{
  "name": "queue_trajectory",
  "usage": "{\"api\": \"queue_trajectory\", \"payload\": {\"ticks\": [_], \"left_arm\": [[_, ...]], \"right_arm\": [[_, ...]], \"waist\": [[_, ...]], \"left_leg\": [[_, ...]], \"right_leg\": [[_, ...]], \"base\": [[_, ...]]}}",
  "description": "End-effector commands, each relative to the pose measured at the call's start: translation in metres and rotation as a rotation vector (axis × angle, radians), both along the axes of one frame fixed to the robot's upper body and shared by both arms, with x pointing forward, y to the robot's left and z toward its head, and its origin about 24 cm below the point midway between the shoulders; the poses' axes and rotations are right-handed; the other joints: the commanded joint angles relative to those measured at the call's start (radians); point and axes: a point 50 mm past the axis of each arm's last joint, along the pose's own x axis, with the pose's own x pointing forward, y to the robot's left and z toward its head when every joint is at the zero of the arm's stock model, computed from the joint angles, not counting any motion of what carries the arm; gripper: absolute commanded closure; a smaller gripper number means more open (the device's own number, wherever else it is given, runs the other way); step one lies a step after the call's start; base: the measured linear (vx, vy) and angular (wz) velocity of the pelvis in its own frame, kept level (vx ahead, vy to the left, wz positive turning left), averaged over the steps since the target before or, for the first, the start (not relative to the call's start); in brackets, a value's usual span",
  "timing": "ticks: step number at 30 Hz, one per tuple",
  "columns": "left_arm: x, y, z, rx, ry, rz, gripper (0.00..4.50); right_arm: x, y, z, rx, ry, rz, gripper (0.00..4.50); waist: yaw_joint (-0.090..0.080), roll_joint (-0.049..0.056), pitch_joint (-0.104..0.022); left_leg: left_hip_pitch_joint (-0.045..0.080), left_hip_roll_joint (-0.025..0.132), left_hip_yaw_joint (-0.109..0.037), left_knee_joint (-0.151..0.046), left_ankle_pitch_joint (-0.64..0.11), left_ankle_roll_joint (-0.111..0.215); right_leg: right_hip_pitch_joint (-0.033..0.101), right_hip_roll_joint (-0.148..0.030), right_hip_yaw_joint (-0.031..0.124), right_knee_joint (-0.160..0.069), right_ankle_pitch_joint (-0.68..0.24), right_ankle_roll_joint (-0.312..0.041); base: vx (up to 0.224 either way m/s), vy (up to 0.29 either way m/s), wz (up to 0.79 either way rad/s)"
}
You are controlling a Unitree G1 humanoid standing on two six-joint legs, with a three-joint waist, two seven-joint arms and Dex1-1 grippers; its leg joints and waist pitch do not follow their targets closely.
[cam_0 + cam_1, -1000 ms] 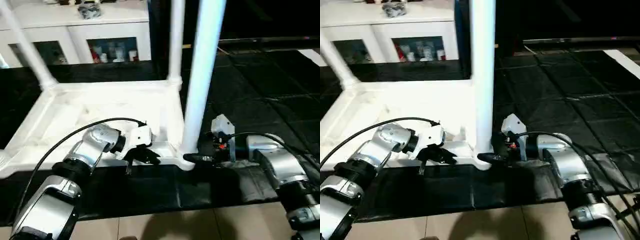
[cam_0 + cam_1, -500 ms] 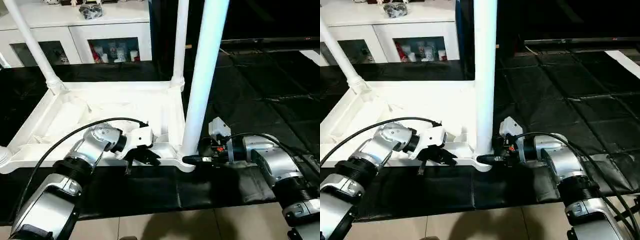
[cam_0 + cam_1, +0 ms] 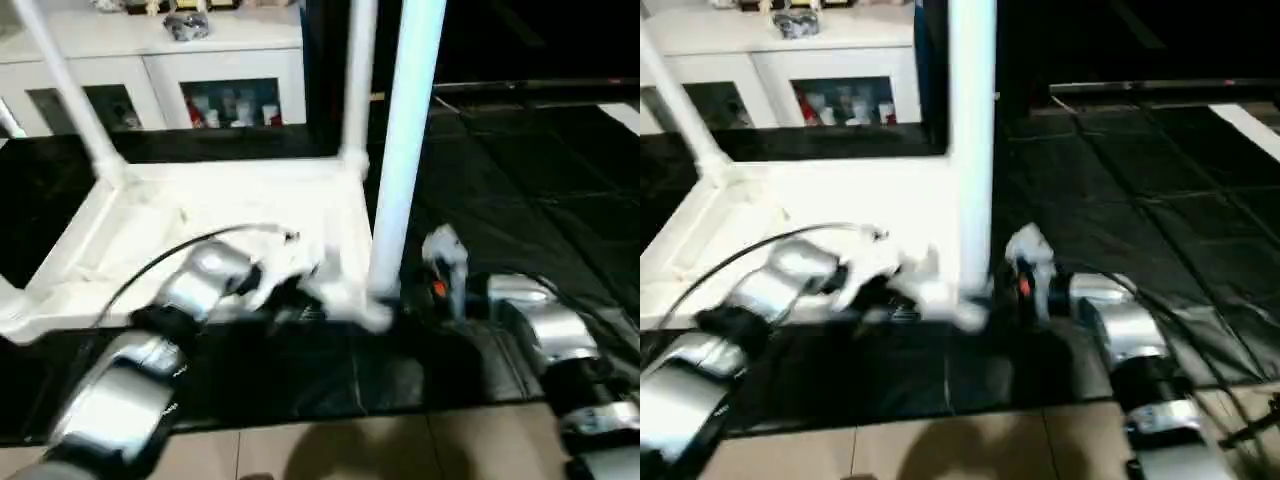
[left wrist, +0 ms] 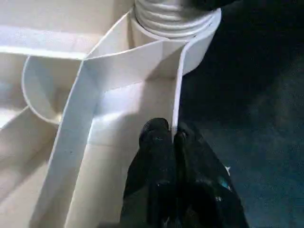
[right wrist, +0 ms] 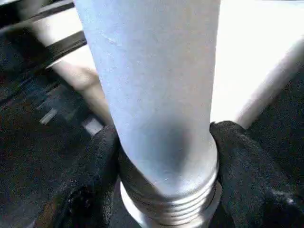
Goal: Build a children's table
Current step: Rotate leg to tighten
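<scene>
The right gripper (image 5: 164, 152) has its two black fingers (image 5: 95, 161) spread to either side of the near-right leg (image 5: 156, 85), low down, just above the threaded base where the leg enters its round corner socket (image 4: 178, 19). In the right wrist view the pads press against the leg's sides, so the gripper appears to be clamped around it rather than standing free. The leg rises straight up from the gripper, its long axis vertical.

The left gripper (image 4: 172, 142) is closed on the thin upright rim (image 4: 176, 95) of the overturned table top (image 3: 230, 215), one finger on each side of that wall, a short way along the near edge from the same socket. It moves together with the right arm, shifting and turning the whole table.

The table top lies upside down on the black floor mat (image 3: 500, 200), ribbed underside upward. Legs stand in its far-left corner (image 3: 60, 90) and far-right corner (image 3: 358, 80) as well. A white cabinet (image 3: 160, 60) stands behind.

What follows turns on both hands moving together: they shift and turn the table top on the mat, the left gripper by the rim and the right gripper by the leg. The thread still shows above the socket, so the leg is probably not fully home.
</scene>
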Motion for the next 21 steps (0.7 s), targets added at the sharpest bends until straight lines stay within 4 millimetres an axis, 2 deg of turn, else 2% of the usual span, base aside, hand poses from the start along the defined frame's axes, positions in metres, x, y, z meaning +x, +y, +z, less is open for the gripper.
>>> {"api": "queue_trajectory", "payload": {"ticks": [1, 3, 4, 6, 8, 9, 11, 13, 15, 16, 17, 21], "left_arm": [[0.017, -0.029, 0.027, -0.146, -0.097, 0.169, 4.5], [0.018, -0.035, 0.029, -0.158, -0.093, 0.187, 4.5], [0.018, -0.045, 0.03, -0.164, -0.099, 0.208, 4.5], [0.017, -0.05, 0.03, -0.151, -0.11, 0.192, 4.5], [0.016, -0.051, 0.03, -0.138, -0.121, 0.171, 4.5], [0.016, -0.05, 0.029, -0.129, -0.127, 0.16, 4.5], [0.015, -0.045, 0.027, -0.106, -0.139, 0.146, 4.5], [0.015, -0.041, 0.026, -0.088, -0.146, 0.14, 4.5], [0.015, -0.036, 0.024, -0.068, -0.15, 0.131, 4.5], [0.014, -0.031, 0.022, -0.059, -0.151, 0.121, 4.5], [0.014, -0.027, 0.021, -0.056, -0.151, 0.113, 4.5], [0.012, -0.02, 0.019, -0.055, -0.141, 0.094, 4.5]], "right_arm": [[-0.002, 0.048, -0.008, 0.078, 0.062, 0.027, 1.87], [0.001, 0.054, -0.009, 0.082, 0.065, -0.014, 1.87], [0.006, 0.067, -0.009, 0.068, 0.066, -0.078, 1.87], [0.009, 0.076, -0.009, 0.031, 0.048, -0.092, 1.87], [0.009, 0.08, -0.008, 0.019, 0.027, -0.079, 1.87], [0.008, 0.08, -0.007, 0.014, 0.014, -0.069, 1.87], [0.009, 0.077, -0.006, 0.008, -0.008, -0.076, 1.19], [0.01, 0.075, -0.005, 0.024, -0.01, -0.091, 1.19], [0.01, 0.071, -0.004, 0.028, -0.018, -0.095, 1.06], [0.009, 0.066, -0.004, 0.025, -0.036, -0.078, 0.87], [0.007, 0.062, -0.005, 0.023, -0.05, -0.057, 0.77], [0.003, 0.051, -0.005, 0.01, -0.08, -0.016, 0.46]], "waist": [[-0.008, -0.015, -0.068], [-0.022, -0.013, -0.071], [-0.024, -0.01, -0.071], [-0.036, -0.014, -0.074], [-0.036, -0.012, -0.076], [-0.035, -0.017, -0.076], [-0.034, -0.015, -0.076], [-0.036, -0.018, -0.074], [-0.037, -0.015, -0.071], [-0.038, -0.023, -0.069], [-0.036, -0.02, -0.07], [-0.034, -0.019, -0.07]], "left_leg": [[-0.002, 0.027, -0.011, -0.07, -0.116, 0.05], [-0.004, 0.023, -0.013, -0.068, -0.109, 0.058], [-0.006, 0.022, -0.013, -0.067, -0.101, 0.062], [-0.01, 0.018, -0.012, -0.066, -0.072, 0.078], [-0.011, 0.018, -0.011, -0.065, -0.053, 0.099], [-0.012, 0.019, -0.011, -0.064, -0.045, 0.113], [-0.01, 0.023, -0.012, -0.065, -0.04, 0.125], [-0.01, 0.025, -0.011, -0.065, -0.047, 0.128], [-0.009, 0.025, -0.011, -0.067, -0.065, 0.124], [-0.008, 0.023, -0.009, -0.068, -0.078, 0.119], [-0.008, 0.024, -0.01, -0.069, -0.083, 0.116], [-0.006, 0.028, -0.01, -0.069, -0.078, 0.123]], "right_leg": [[0.062, -0.074, 0.059, -0.086, -0.374, -0.085], [0.065, -0.074, 0.056, -0.085, -0.359, -0.093], [0.065, -0.074, 0.056, -0.084, -0.347, -0.097], [0.068, -0.071, 0.057, -0.08, -0.303, -0.109], [0.069, -0.07, 0.059, -0.075, -0.261, -0.118], [0.071, -0.07, 0.06, -0.072, -0.235, -0.123], [0.069, -0.071, 0.06, -0.069, -0.221, -0.133], [0.069, -0.071, 0.06, -0.07, -0.229, -0.135], [0.069, -0.072, 0.059, -0.075, -0.26, -0.129], [0.069, -0.073, 0.059, -0.079, -0.289, -0.121], [0.069, -0.075, 0.061, -0.079, -0.304, -0.116], [0.067, -0.073, 0.062, -0.075, -0.275, -0.121]], "base": [[0.0, 0.0, 0.0], [0.0, 0.0, 0.0], [0.0, 0.0, 0.0], [0.0, 0.0, 0.0], [0.0, 0.0, 0.0], [0.0, 0.0, 0.0], [0.0, 0.0, 0.0], [0.0, 0.0, 0.0], [0.0, 0.0, 0.0], [0.0, 0.0, 0.0], [0.0, 0.0, 0.0], [0.0, 0.0, 0.0]]}}
